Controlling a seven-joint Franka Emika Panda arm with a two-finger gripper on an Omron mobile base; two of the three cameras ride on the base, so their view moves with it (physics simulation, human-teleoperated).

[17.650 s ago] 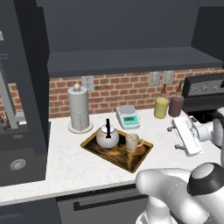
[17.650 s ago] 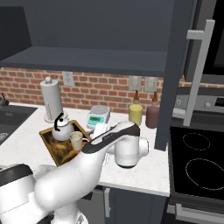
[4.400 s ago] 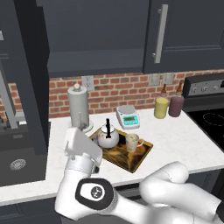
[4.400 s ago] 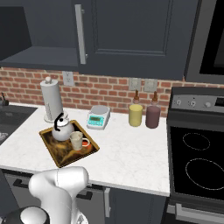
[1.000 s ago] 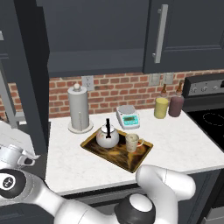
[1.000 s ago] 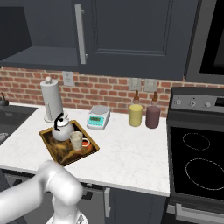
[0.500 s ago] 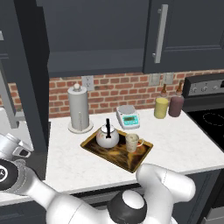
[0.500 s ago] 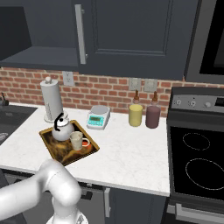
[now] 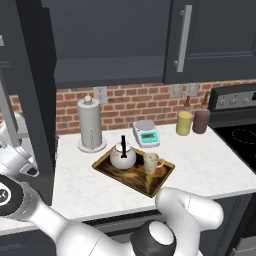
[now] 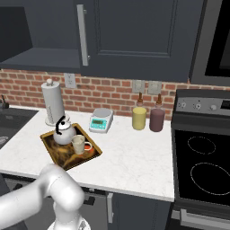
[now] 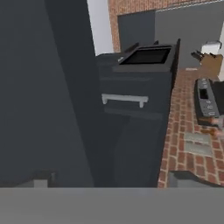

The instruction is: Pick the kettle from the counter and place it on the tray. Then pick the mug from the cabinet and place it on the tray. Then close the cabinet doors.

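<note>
Silver kettle, left base view: the kettle (image 9: pixel 123 156) stands on the tray (image 9: pixel 159 181), toward its back-left corner, black handle upright.
Mug: the cream mug (image 9: pixel 151 162) sits on the tray just right of the kettle, close to it but apart.
Tray: it lies skewed on the counter (image 9: pixel 210 162), about midway between the brick wall and the front edge.
Back edge of counter: a paper-towel roll (image 9: pixel 89 125) behind the tray to the left, a white-teal scale (image 9: pixel 146 133) behind it to the right, a yellow jar (image 9: pixel 184 122) and a maroon jar (image 9: pixel 201 120) further right.
Cabinet doors: the right door (image 9: pixel 215 40) is flat shut; the left door (image 9: pixel 35 80) juts out toward me, edge-on.
Arm: the wrist is at the left edge beside that open door; I cannot tell how the fingers stand.

Right base view, tray: kettle (image 10: pixel 63 131) and mug (image 10: pixel 78 144) both on the tray (image 10: pixel 52 142), near the counter's (image 10: pixel 134 157) left end.
Cabinet: the closed door with its bar handle (image 10: pixel 82 35) is overhead; the cabinet (image 10: pixel 31 31) stands open to its left.

Hand view, door: a dark flat panel (image 11: pixel 43 92) fills the left side, very close.
Fingers: their state is not visible here either.
</note>
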